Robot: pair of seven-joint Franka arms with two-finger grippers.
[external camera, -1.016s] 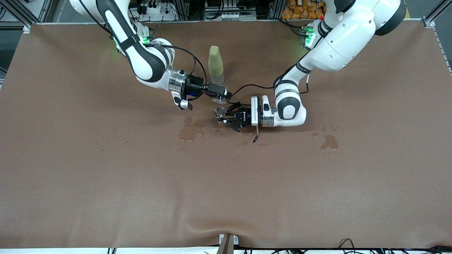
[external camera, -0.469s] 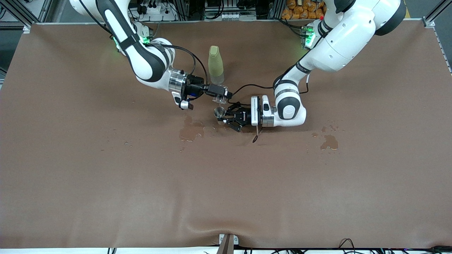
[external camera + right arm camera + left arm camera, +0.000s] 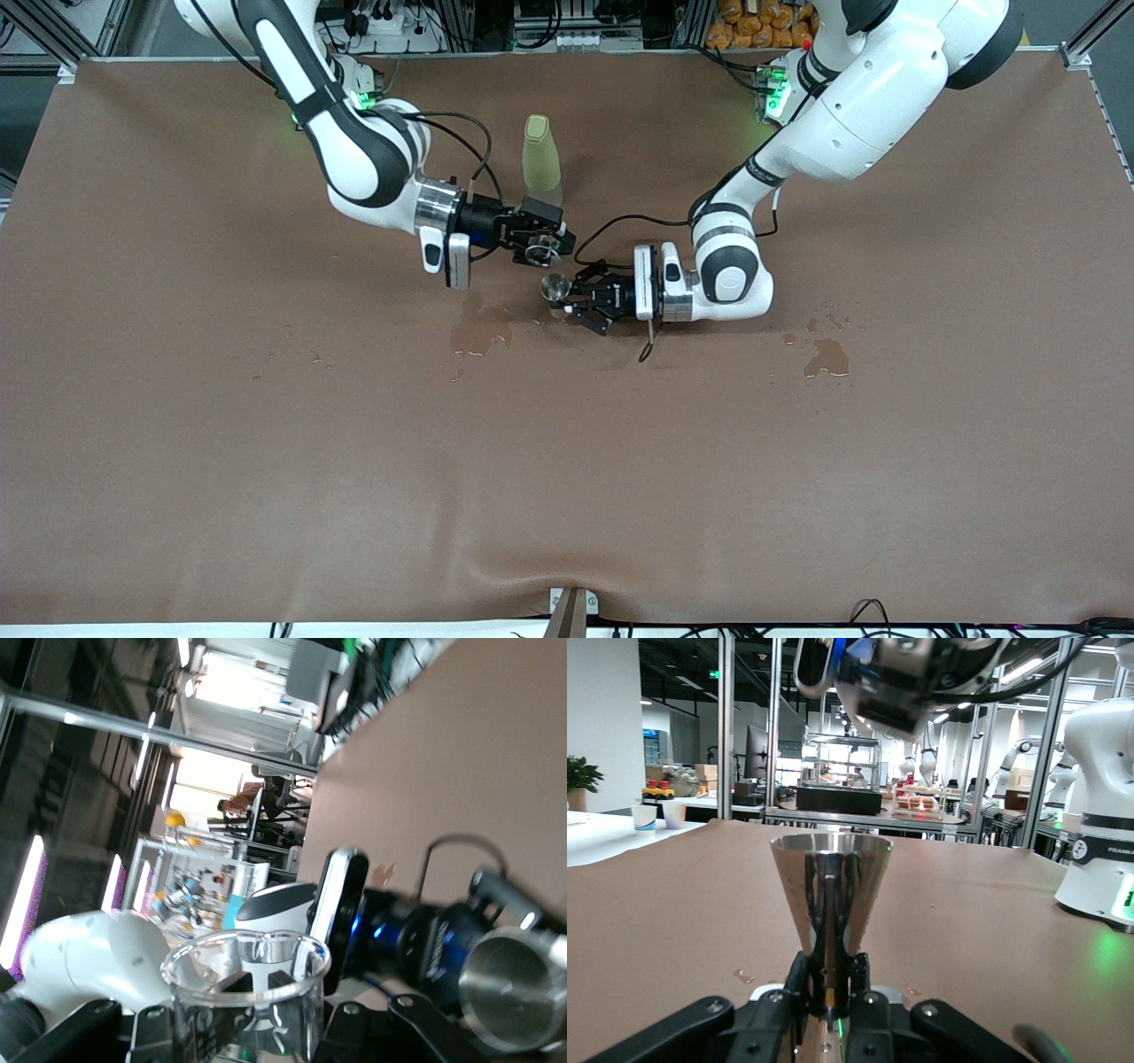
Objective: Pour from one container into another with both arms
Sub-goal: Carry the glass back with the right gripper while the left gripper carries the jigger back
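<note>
While both arms meet over the middle of the brown cloth-covered table (image 3: 266,443), the left claw (image 3: 578,299) is clamped tight on the narrow waist of a small shiny conical metal measuring cup (image 3: 555,286), held upright with its wide mouth up, as the left wrist view shows (image 3: 830,895). The right claw (image 3: 536,241) is closed on a small clear glass cup (image 3: 537,253), whose round open rim fills the lower part of the right wrist view (image 3: 245,970); there the metal cup's mouth (image 3: 514,992) shows just beside it. In the front view the glass sits just above and beside the metal cup. A tall pale yellow-green bottle with a cap (image 3: 540,162) stands upright on the table, farther from the front camera than both claws. Dark wet patches (image 3: 479,333) stain the cloth near the cups, with another (image 3: 826,357) toward the left arm's end.
</note>
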